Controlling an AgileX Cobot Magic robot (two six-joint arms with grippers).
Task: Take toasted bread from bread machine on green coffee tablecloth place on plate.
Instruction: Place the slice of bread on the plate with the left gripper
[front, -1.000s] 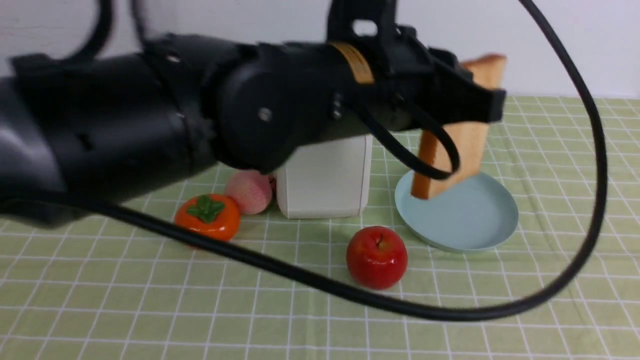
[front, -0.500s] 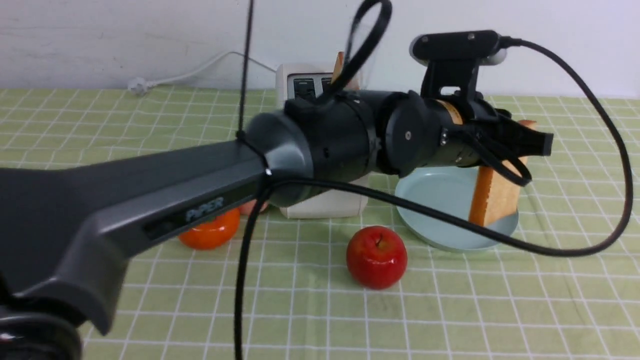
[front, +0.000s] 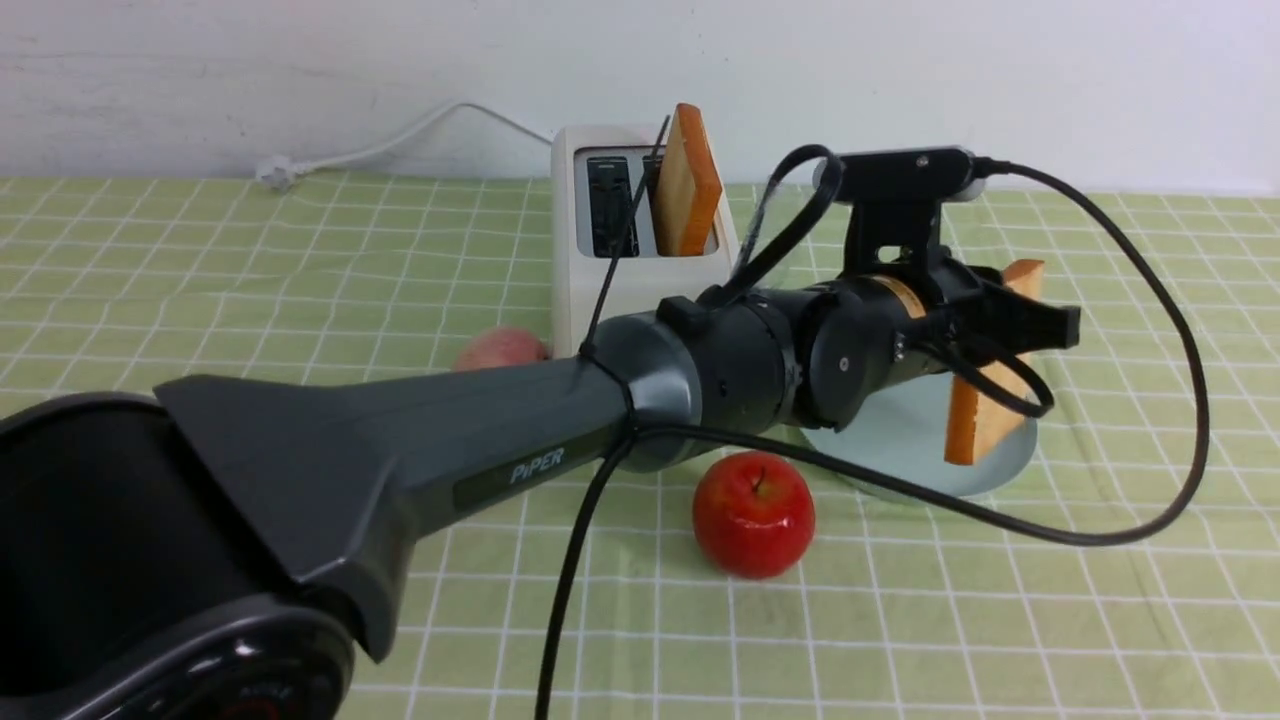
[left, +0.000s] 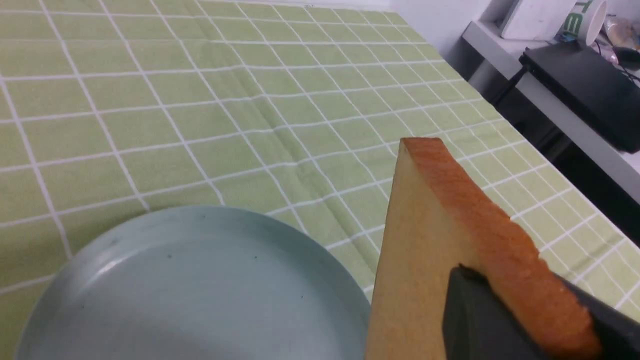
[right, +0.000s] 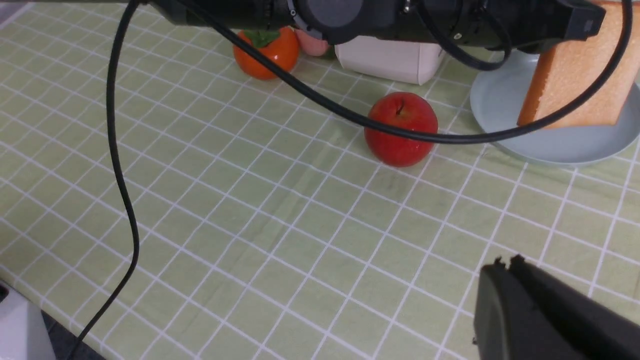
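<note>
My left gripper (front: 1040, 325) is shut on a toasted bread slice (front: 985, 400) and holds it tilted on edge over the right part of the pale blue-green plate (front: 880, 440). I cannot tell whether the slice's lower corner touches the plate. In the left wrist view the dark fingers (left: 480, 320) clamp the bread (left: 425, 240) beside the plate (left: 200, 280). Another slice (front: 688, 180) stands in the right slot of the cream bread machine (front: 565, 290) on the green coffee tablecloth (front: 300, 260). My right gripper (right: 505, 262) is shut and holds nothing, high over the cloth.
A red apple (front: 753, 513) lies just in front of the plate, left of it. A peach (front: 500, 350) sits left of the toaster, and an orange persimmon (right: 265, 50) lies beside it. The left arm's black cable (front: 1150, 500) loops over the plate's right side.
The left arm has swung lower and to the right, carrying the slice from high over the plate's left side down over its right part. The toaster's top has come into view.
</note>
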